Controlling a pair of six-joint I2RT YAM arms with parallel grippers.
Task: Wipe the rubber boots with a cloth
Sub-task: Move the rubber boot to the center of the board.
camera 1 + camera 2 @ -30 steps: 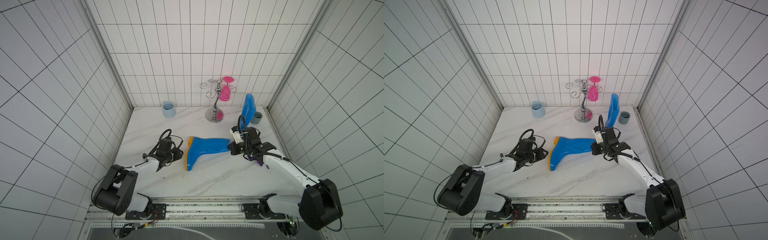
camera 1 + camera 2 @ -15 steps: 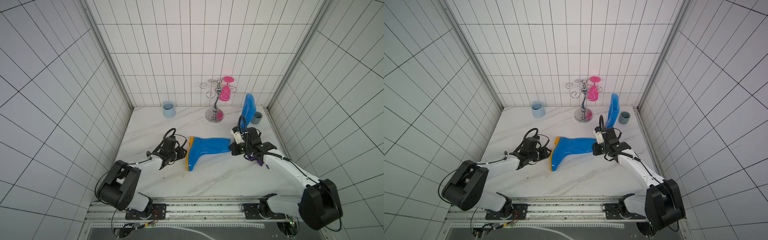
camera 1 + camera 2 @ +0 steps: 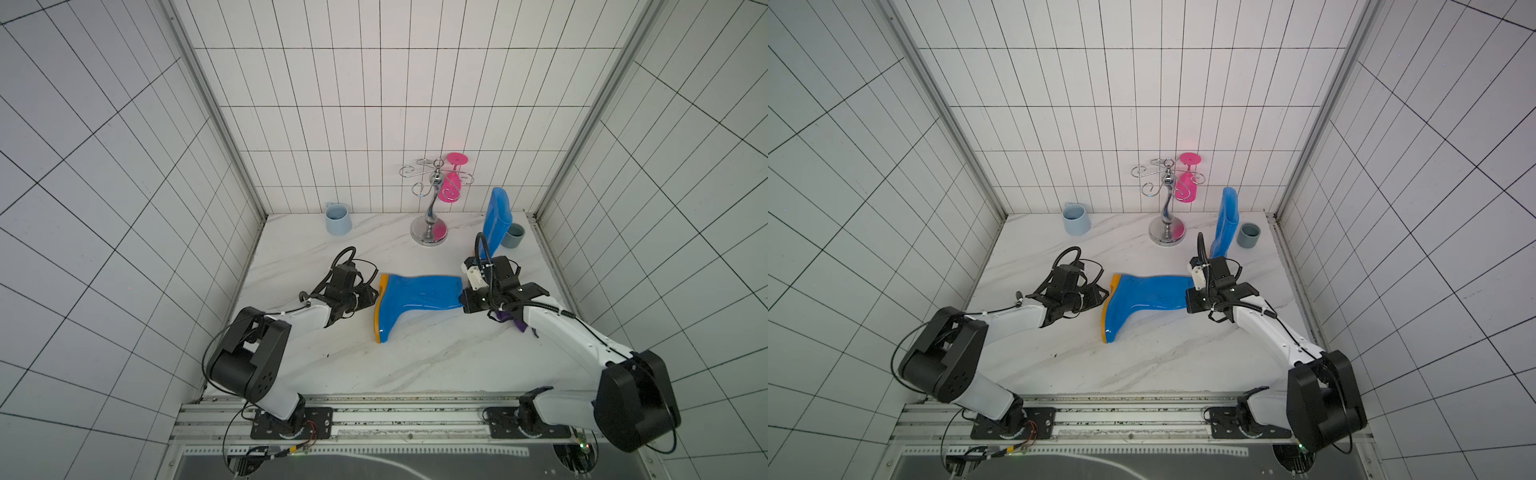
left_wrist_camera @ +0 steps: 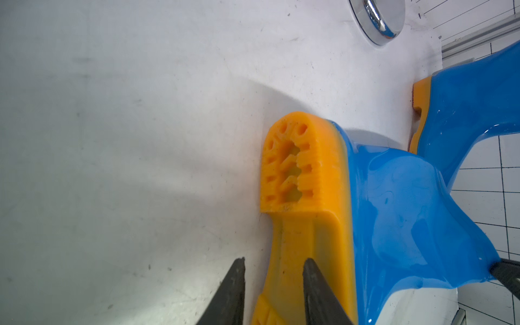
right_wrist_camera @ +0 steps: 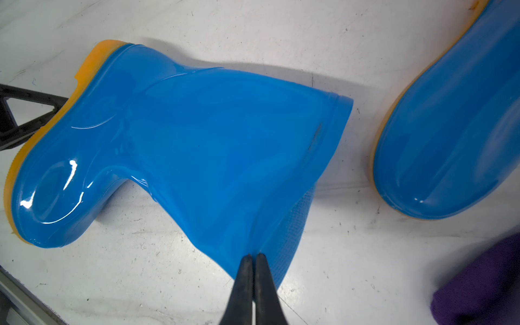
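Two blue rubber boots are on the counter. The lying boot rests on its side mid-counter with its toe toward the robot. The upright boot stands at the back right, just beside a grey cup.

Since a second ago the left tool has slid across the counter toward the lying boot. It now sits at the orange sole, where before it was just short of it. Its jaws are partly open, one finger over the bare counter and the other over the sole. They straddle the sole's edge without clamping it.

The right tool has moved slightly. Its jaws are pressed together, pinching the thin rim of the lying boot's shaft. Only the lying boot has shifted, slightly to the right. The purple cloth lies crumpled on the counter under the right arm, near the shaft opening, and neither tool holds it.
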